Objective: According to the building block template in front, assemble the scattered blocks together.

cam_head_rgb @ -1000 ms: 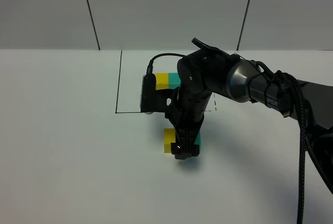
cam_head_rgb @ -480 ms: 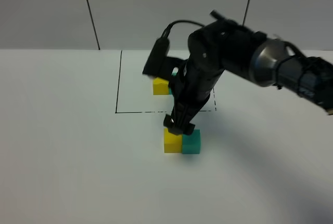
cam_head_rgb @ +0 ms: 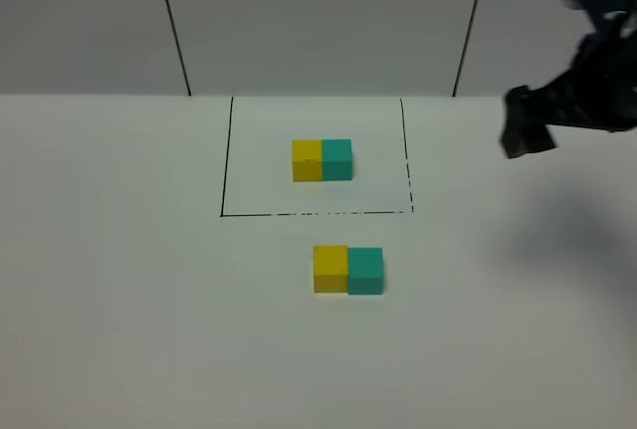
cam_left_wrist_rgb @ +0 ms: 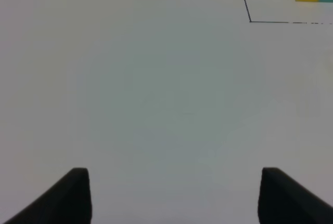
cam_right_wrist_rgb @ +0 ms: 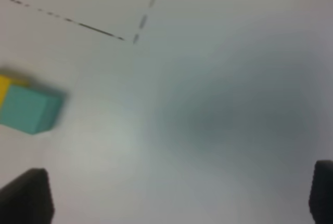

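Yellow-teal scattered blocks (cam_head_rgb: pixel 347 270), right claw (cam_right_wrist_rgb: pixel 177 195) well apart

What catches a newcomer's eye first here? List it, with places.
Two matching yellow-and-teal pairs on the white table: the building block template inside the thin black rectangle, and the scattered blocks, now touching side by side, just in front of that frame. The right gripper hangs blurred at the right edge, fingers wide apart and empty.
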`<state>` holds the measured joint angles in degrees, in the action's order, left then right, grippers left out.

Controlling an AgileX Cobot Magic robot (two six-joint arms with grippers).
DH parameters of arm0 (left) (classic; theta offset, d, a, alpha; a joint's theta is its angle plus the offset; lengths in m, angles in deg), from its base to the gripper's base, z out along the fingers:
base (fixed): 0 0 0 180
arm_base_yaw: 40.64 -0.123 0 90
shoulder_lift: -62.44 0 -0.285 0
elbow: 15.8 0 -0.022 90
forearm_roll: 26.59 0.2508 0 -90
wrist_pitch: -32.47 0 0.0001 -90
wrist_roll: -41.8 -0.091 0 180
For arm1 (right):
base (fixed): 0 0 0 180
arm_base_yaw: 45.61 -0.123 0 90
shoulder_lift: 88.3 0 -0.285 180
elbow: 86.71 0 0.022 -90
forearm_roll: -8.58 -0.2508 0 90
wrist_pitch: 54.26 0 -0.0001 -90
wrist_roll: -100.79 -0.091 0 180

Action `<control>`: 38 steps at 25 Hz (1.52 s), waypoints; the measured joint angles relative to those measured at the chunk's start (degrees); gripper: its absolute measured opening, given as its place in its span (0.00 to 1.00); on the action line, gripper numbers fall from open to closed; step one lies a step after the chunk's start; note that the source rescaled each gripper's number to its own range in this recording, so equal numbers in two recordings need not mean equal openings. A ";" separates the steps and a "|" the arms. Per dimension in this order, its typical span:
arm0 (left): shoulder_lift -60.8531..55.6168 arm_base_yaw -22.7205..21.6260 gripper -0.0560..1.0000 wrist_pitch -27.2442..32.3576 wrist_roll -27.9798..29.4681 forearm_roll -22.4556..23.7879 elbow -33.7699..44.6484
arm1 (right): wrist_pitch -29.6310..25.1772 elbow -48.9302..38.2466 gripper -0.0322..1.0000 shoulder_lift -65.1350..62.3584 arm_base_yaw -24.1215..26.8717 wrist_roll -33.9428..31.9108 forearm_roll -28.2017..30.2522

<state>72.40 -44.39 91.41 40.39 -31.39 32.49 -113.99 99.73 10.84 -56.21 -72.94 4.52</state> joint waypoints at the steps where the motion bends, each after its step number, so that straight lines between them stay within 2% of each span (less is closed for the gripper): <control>1: 0.00 0.00 0.50 0.00 0.00 0.00 0.00 | 0.33 -2.76 1.00 -3.71 2.13 -0.64 0.00; 5: 0.00 0.00 0.50 0.00 0.00 0.00 0.00 | 0.47 -16.05 1.00 -19.16 9.17 -2.55 0.00; 8: 0.00 0.00 0.50 0.00 0.00 0.00 0.00 | -1.22 -24.66 1.00 -30.29 12.04 -2.74 0.11; 13: 0.00 0.00 0.50 0.00 0.00 0.00 0.00 | -4.77 -35.29 1.00 -49.22 12.62 -5.48 0.37; 16: 0.00 0.00 0.50 0.00 0.00 0.00 0.00 | -4.64 -40.33 1.00 -59.54 12.62 -6.27 0.37; 22: 0.00 0.00 0.50 0.00 0.00 0.00 0.00 | -0.78 -48.48 0.99 -75.77 12.62 -5.88 0.37; 27: 0.00 0.00 0.50 0.00 0.00 0.00 0.00 | 1.25 -53.08 0.99 -81.57 12.62 -5.24 0.37; 31: 0.00 0.00 0.50 0.00 0.00 0.00 0.00 | 1.37 -53.42 0.98 -82.16 12.55 -2.88 0.18; 38: 0.00 0.00 0.50 0.00 0.00 0.00 0.00 | 1.32 -54.39 0.94 -82.27 8.94 -1.79 1.64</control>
<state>72.40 -44.39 91.41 40.39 -31.39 32.49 -112.67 45.35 -71.43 -47.27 -74.73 6.16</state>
